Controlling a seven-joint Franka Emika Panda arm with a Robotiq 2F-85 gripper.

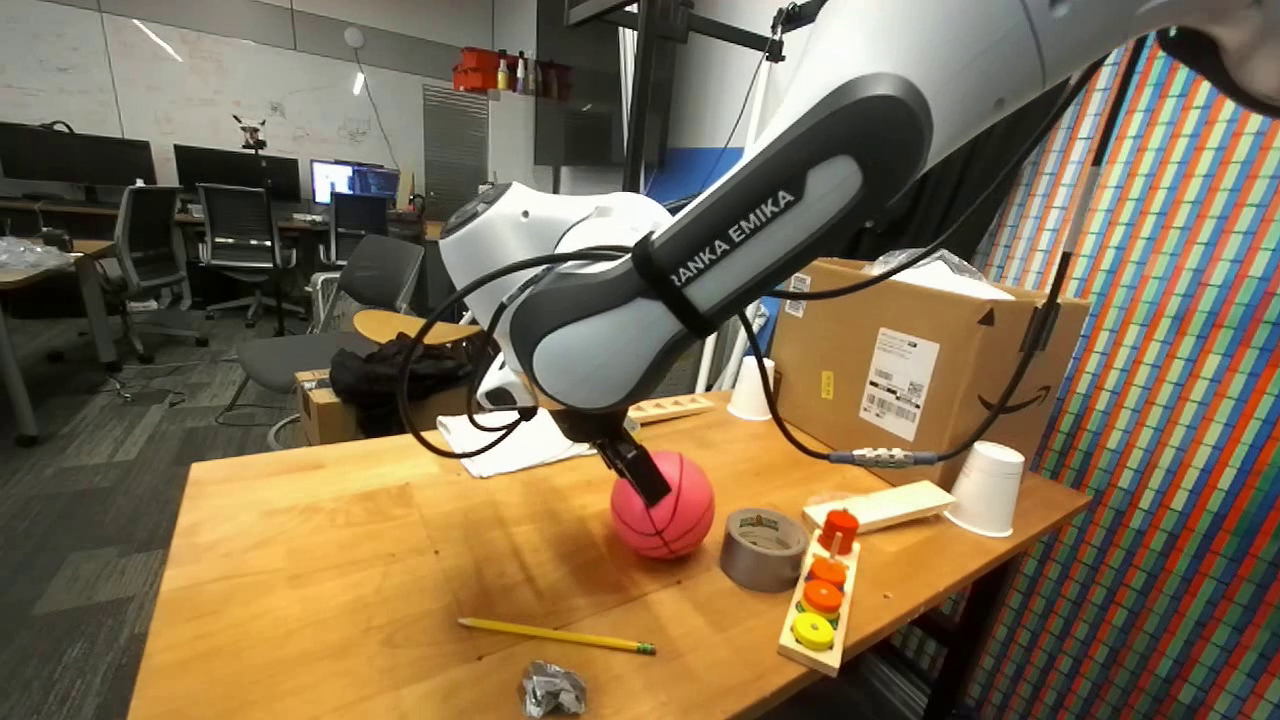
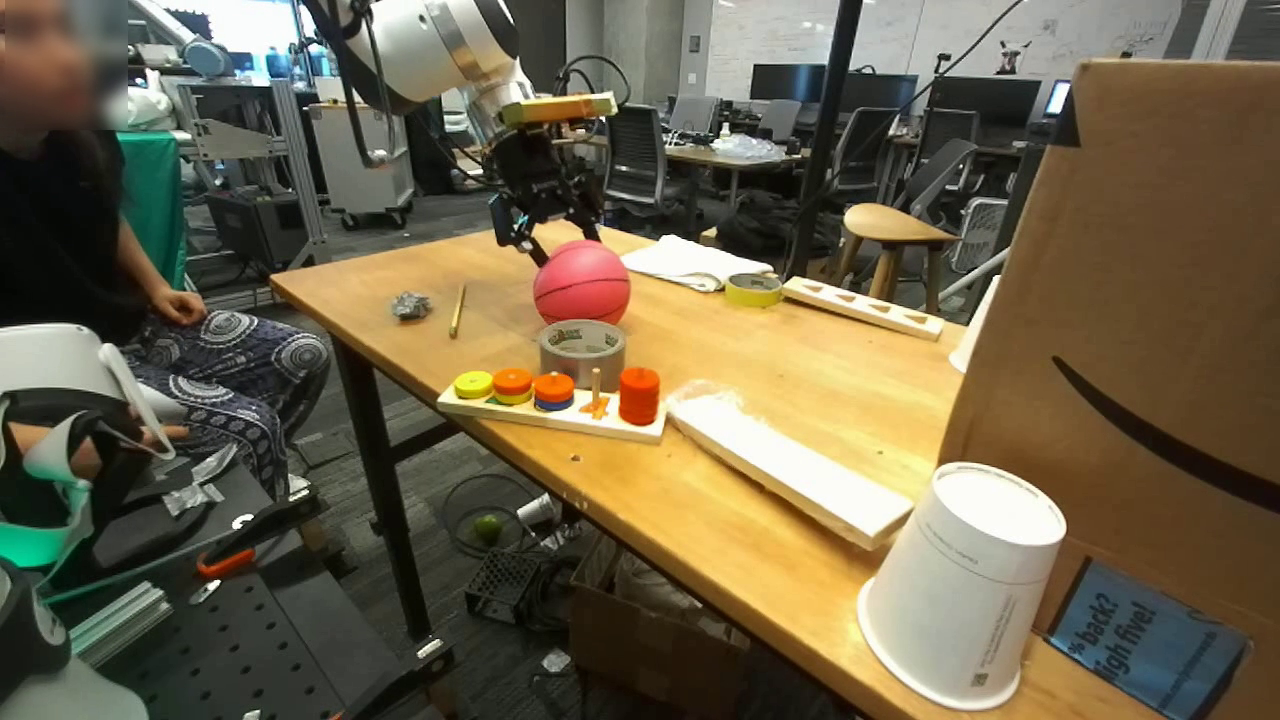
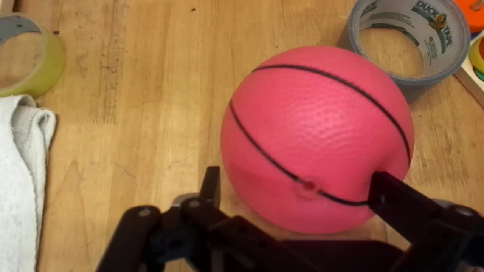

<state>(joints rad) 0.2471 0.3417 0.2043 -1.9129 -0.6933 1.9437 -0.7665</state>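
Note:
A pink ball [image 1: 690,505] with black seams rests on the wooden table in both exterior views. Just over it, my gripper [image 2: 567,247] points down with its jaws spread wide. In the wrist view the ball [image 3: 314,121] lies largely ahead of the gripper [image 3: 295,176]. The right finger [image 3: 395,200] overlaps the ball and seems to touch it, with a dark dent or shadow at its tip. A narrow strip of table shows between the left finger [image 3: 211,185] and the ball. Beside the ball stands a grey duct tape roll [image 3: 450,49].
A ring stacker [image 2: 550,415], a long pale block [image 2: 790,460] and white cups [image 2: 960,590] line one side, by a cardboard box [image 1: 830,360]. A pencil [image 1: 560,635], crumpled foil [image 1: 553,690], white cloth [image 2: 690,262] and yellow tape [image 2: 752,292] lie around. A person [image 2: 60,220] sits nearby.

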